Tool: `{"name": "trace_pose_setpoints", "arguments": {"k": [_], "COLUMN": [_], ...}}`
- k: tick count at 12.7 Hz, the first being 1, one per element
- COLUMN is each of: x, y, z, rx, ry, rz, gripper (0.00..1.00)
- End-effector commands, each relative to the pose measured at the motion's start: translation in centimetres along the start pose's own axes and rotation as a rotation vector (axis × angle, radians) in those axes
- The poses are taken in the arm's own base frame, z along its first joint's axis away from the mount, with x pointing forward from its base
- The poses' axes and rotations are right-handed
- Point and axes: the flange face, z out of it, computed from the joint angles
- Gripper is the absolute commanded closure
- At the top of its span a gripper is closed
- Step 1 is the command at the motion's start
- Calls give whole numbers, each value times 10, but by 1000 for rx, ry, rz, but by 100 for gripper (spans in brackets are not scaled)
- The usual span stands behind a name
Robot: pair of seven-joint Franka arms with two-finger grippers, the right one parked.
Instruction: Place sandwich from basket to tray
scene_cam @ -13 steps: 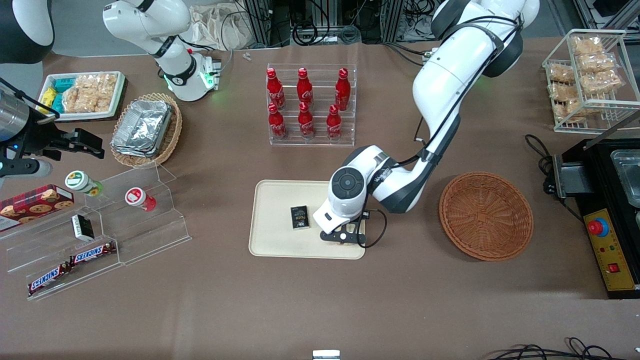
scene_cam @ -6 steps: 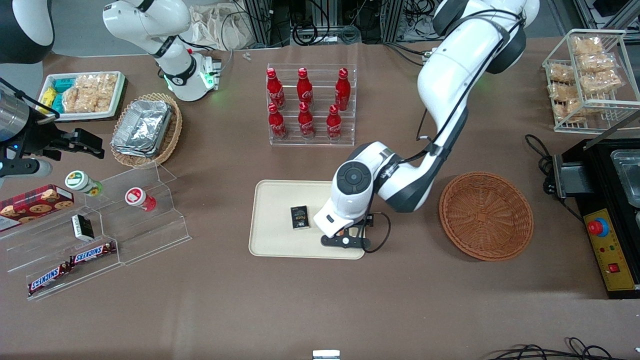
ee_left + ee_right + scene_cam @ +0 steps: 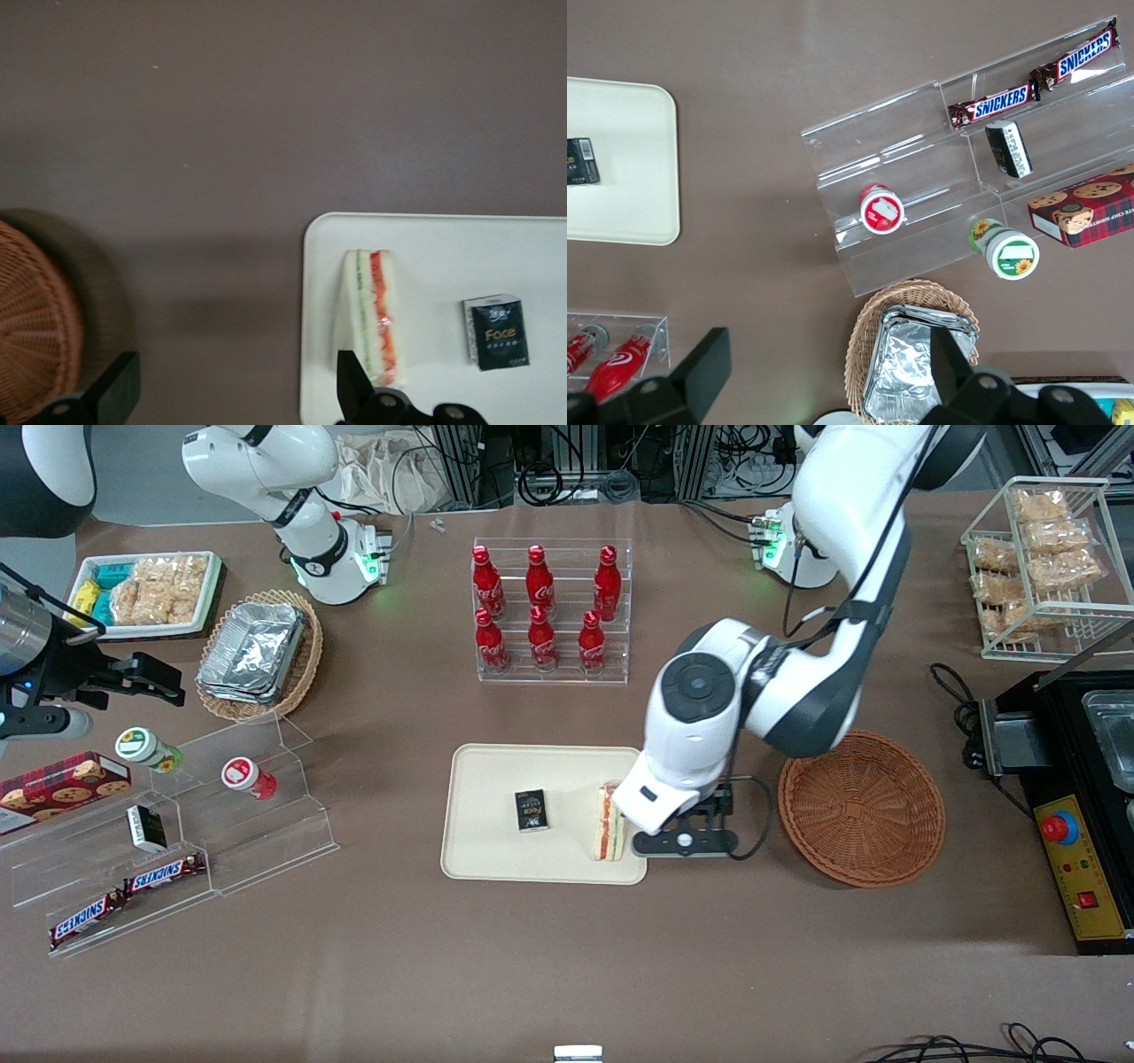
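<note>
The sandwich (image 3: 609, 821) lies on the cream tray (image 3: 496, 859), at the tray's end nearest the basket, its orange-pink and green filling edge showing. It also shows in the left wrist view (image 3: 372, 319), on the tray (image 3: 443, 252). The reddish-brown wicker basket (image 3: 861, 808) holds nothing; its rim shows in the left wrist view (image 3: 35, 341). My left gripper (image 3: 687, 828) hangs above the table between the tray's edge and the basket. In the left wrist view the gripper (image 3: 235, 382) is open and holds nothing, one fingertip (image 3: 350, 376) over the sandwich's corner.
A small black box (image 3: 532, 810) lies on the tray beside the sandwich. A clear rack of red bottles (image 3: 549, 611) stands farther from the front camera. A clear stepped shelf with snacks (image 3: 177, 841) lies toward the parked arm's end. A black appliance (image 3: 1076, 797) lies toward the working arm's end.
My left gripper has let go of the sandwich, risen off the tray and moved toward the basket. The sandwich, hidden under the hand before, now lies in plain view on the tray.
</note>
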Motion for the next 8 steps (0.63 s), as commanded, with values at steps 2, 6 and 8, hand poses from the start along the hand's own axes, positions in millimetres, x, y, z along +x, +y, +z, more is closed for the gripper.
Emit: {"name": "trace_pose_setpoints", "arguments": {"k": [2,6,8], "x": [-19,-22,-23], "y": [-105,-209,-241], "z": [-57,-98,-105], "rx": [-48,-61,-39], "ry": [-17,-87,-119], "rz": [86,144,188], "gripper": [0,0,0]}}
